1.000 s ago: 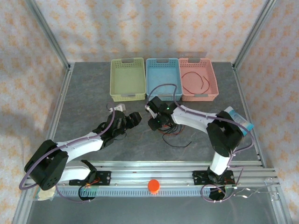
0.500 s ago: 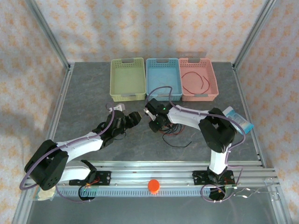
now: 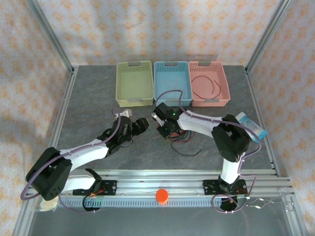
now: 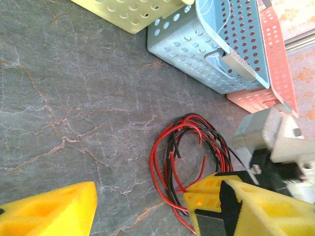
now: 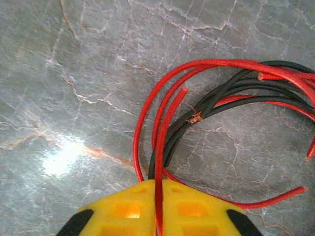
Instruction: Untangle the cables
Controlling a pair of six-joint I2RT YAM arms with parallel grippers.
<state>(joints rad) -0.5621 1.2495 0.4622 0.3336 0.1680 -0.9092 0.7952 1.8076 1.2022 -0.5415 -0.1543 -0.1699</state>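
The cables lie as a tangle of red and black wires on the grey table, just right of centre. My right gripper is down at the tangle's left edge. In the right wrist view it is shut on one red cable, whose strand runs up between the yellow fingers. Black strands lie beside it. My left gripper stands open just left of the tangle, touching nothing. Another red cable lies in the pink basket.
Three baskets stand in a row at the back: yellow-green, blue and pink. A thin whitish wire lies in the blue one. A white and blue packet rests at the right, behind the right arm.
My right gripper has gone from open to shut on a red strand at the tangle's left edge. The left arm has not moved.
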